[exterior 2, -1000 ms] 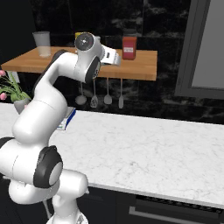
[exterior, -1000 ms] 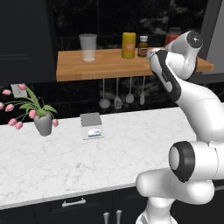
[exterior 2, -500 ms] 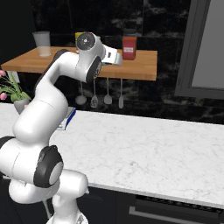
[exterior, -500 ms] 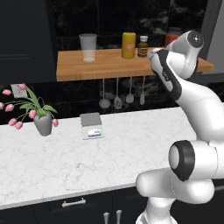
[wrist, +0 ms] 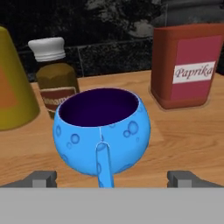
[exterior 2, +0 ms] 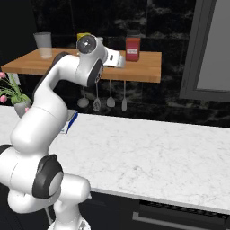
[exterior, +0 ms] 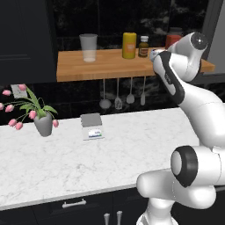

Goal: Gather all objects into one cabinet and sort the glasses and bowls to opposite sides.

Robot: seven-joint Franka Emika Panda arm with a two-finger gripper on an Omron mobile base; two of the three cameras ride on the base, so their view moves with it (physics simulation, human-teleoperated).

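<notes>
A glossy blue bowl [wrist: 103,131] with a small handle stands on the light wooden shelf [wrist: 183,135], its handle pointing toward the hand. My gripper [wrist: 113,179] is open, level with the bowl and just short of it, one fingertip off to each side and neither touching it. From the base views the gripper [exterior: 154,55] [exterior 2: 117,59] hovers over the shelf's right part. A pale handleless tumbler [exterior: 88,47] [exterior 2: 43,44] stands upright at the shelf's left end.
Behind the bowl are a yellow jar [wrist: 13,83], a brown bottle [wrist: 56,74] and a red paprika jar [wrist: 188,65]. Utensils [exterior: 117,94] hang under the shelf. A pink-flowered vase [exterior: 43,123] and a small grey device [exterior: 92,126] sit on the marble counter [exterior 2: 157,152]. A dark-framed door panel [exterior 2: 211,49] stands at the right.
</notes>
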